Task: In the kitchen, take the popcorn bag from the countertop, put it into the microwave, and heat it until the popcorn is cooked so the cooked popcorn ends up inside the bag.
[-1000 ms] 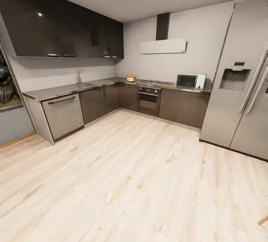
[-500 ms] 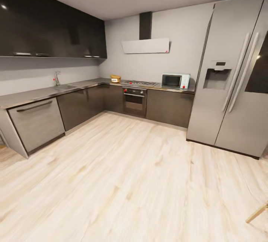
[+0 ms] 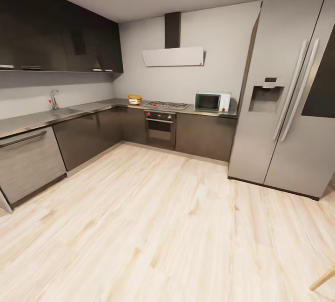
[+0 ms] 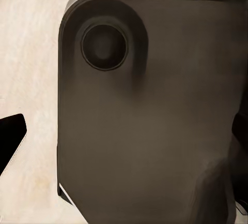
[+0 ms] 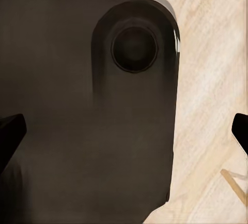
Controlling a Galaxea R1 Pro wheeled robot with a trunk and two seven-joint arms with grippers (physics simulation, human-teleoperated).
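Two grippers, spread wide, point floorward; popcorn bag (image 3: 135,99) sits far ahead-left on countertop (image 3: 93,108), microwave (image 3: 212,102) ahead-right.

— L arm? 
— My left gripper (image 4: 124,146) hangs over the dark base panel (image 4: 150,115), fingers spread wide, one dark tip (image 4: 11,136) at frame edge.
— R? 
— My right gripper (image 5: 124,136) same, fingertips (image 5: 10,133) well apart.
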